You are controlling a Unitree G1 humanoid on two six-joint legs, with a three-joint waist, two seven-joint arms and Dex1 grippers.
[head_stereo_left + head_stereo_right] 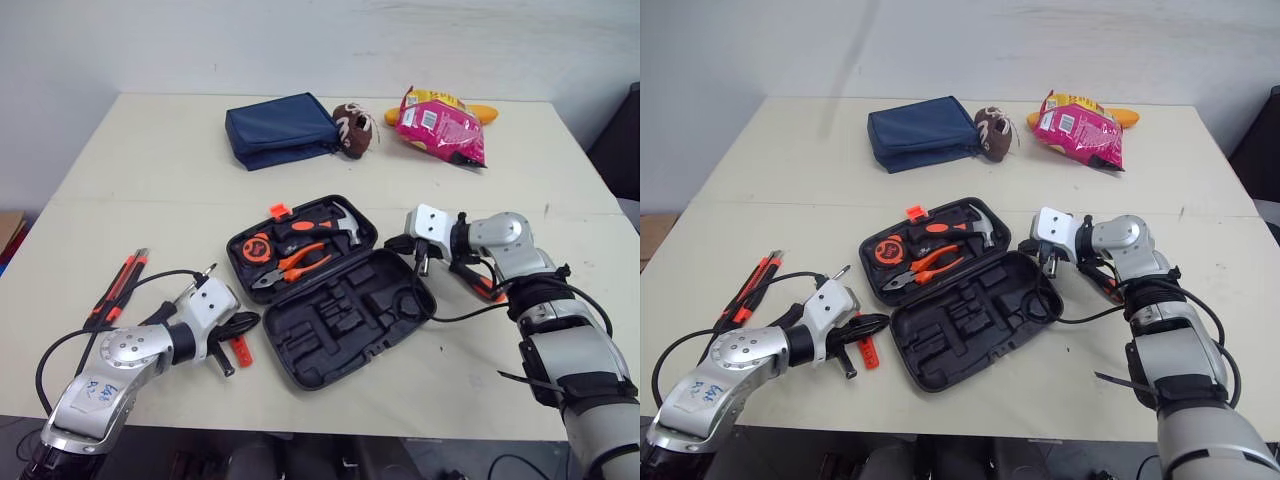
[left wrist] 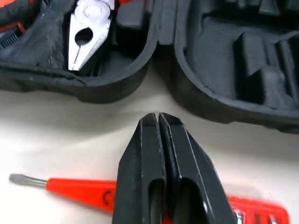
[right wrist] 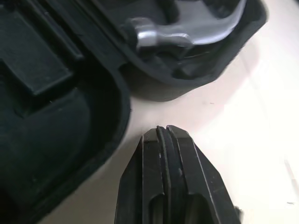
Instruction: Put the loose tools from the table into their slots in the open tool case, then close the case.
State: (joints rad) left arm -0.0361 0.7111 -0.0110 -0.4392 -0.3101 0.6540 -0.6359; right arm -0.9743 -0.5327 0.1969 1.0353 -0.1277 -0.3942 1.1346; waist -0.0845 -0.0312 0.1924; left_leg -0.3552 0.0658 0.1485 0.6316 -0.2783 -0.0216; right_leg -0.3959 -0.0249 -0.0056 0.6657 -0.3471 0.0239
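Beside the case (image 1: 330,335), left gripper (image 2: 159,116) and right gripper (image 3: 164,130) closed, seemingly empty; unopened, the left would shove the screwdriver (image 2: 79,193).

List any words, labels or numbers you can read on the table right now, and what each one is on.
Nothing reads clearly enough to quote.
pink snack bag: white label and print, too small to read.
red screwdriver: dark marks on the handle, blurred.
tape measure: face label, too small to read.
handwritten sticker on the left forearm: scrawl, not legible.
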